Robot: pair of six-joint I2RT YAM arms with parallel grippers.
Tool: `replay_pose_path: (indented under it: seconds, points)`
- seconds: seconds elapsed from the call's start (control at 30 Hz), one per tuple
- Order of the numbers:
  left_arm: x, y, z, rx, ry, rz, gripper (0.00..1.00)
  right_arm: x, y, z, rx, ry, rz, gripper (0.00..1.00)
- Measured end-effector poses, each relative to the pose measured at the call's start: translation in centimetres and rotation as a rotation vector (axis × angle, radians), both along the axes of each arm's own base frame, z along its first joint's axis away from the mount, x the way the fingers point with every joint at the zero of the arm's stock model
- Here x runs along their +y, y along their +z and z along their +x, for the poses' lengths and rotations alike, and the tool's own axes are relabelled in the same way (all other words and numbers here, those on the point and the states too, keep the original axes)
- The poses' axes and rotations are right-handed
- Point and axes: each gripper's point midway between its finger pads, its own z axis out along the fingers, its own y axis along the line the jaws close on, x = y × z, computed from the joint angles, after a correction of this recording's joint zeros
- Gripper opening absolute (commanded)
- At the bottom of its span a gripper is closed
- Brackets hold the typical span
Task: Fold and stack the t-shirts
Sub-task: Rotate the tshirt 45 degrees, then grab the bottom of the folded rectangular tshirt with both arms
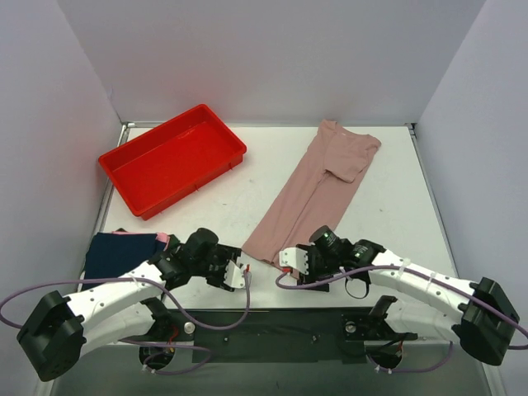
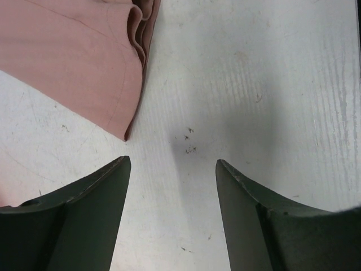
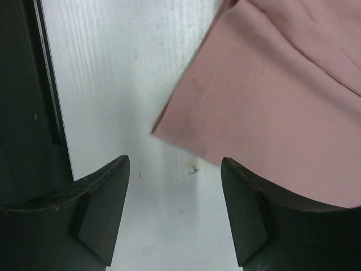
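left gripper (image 2: 172, 164): jaws wide apart, nothing in them, low over bare table just beside a near corner of the dusty-pink cloth t-shirt (image 2: 73, 56)
right gripper (image 3: 175, 164): same deal, open and empty, at the other near corner
step: pink one lies as a long narrow strip, so i'd guess the crosswise fold
next move: pinch both hem corners, all layers, carry them to the far end
navy blue folded t-shirt (image 1: 120, 252): near left, stack spot probably
surface: scuffed white table (image 1: 388, 214), red plastic tray (image 1: 165, 165) far left
room: plain pale walls (image 1: 272, 49)
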Motion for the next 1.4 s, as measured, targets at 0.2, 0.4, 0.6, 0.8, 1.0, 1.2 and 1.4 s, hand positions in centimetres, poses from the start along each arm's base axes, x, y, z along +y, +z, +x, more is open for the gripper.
replay_pose_path:
  seconds: [0.2,0.4,0.6,0.8,1.0,1.2,1.4]
  points:
    - [0.8,-0.3,0.2,-0.017,0.032,0.018,0.72,-1.1,-3.3,-0.3,0.004,0.2,-0.161,0.59]
    - [1.1,-0.4,0.3,-0.022,0.048,0.031,0.72,-0.7,-4.2,0.5,-0.021,0.294,-0.197,0.56]
    - [1.4,-1.4,0.2,0.005,0.053,0.063,0.73,0.8,-4.6,0.6,-0.018,0.375,-0.2,0.0]
    - [1.7,-2.6,0.1,0.007,-0.003,0.126,0.73,0.7,-4.6,-0.4,-0.049,0.48,-0.237,0.0]
    - [-1.1,-1.8,1.3,-0.028,-0.177,0.145,0.77,-1.5,-4.1,-3.9,-0.024,0.587,-0.284,0.0]
    - [-5.1,-0.6,1.1,-0.08,-0.419,0.124,0.77,-3.4,-3.7,-4.9,-0.02,0.59,-0.304,0.0]
    - [-6.1,-2.4,-1.7,-0.037,-0.591,0.16,0.76,-3.9,-3.8,-4.9,-0.021,0.583,-0.323,0.0]
